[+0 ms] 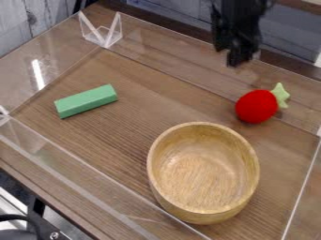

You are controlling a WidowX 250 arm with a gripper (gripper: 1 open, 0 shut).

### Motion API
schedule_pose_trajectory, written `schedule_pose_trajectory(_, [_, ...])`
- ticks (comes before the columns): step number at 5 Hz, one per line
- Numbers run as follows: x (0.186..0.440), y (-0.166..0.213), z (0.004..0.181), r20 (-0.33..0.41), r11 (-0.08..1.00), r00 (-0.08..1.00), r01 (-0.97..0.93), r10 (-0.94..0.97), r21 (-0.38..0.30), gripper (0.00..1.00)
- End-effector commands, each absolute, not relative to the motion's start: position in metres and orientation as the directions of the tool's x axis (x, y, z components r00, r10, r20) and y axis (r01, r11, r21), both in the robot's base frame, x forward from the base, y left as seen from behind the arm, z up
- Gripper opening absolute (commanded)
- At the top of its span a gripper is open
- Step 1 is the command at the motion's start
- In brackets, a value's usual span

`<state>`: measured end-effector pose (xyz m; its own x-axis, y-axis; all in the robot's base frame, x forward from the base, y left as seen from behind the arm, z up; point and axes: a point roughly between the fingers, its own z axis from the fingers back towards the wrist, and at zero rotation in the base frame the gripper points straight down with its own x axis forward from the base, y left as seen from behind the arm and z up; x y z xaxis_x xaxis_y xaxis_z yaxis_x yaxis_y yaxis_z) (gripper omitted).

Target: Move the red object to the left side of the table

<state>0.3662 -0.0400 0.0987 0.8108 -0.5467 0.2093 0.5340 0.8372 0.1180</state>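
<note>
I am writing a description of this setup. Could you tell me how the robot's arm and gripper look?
The gripper is black all over, with two short, blocky dark fingers under a boxy black body. The arm above it is also black and leaves the picture at the top edge. The picture is too small to show any cables or markings.

Beyond my desk's clear low walls point(51, 150), a pale surface point(25, 23) is showing at the upper left. Behind the far edge, a dark band point(170, 14) is running across the top. Soft, even light is falling over everything.
</note>
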Motion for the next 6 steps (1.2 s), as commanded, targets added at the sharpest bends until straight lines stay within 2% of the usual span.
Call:
schedule_pose_trajectory(1, [0.371, -0.056, 0.093, 0.247, 0.76, 0.722, 0.637, -0.647, 0.128, 1.0])
schedule_pose_trajectory(2, [0.373, -0.065, 0.07, 0.239, 0.686, 0.65, 0.719, -0.721, 0.114, 1.0])
schedule_pose_trajectory(4, [0.361, -0.083, 0.036, 0.216, 0.759, 0.731, 0.646, -0.647, 0.086, 1.0])
schedule_pose_trajectory(5, [0.36, -0.076, 0.034, 0.212, 0.739, 0.713, 0.668, -0.668, 0.083, 0.0])
schedule_pose_trajectory(6, [0.356, -0.062, 0.058, 0.226, 0.74, 0.707, 0.662, -0.67, 0.12, 0.0])
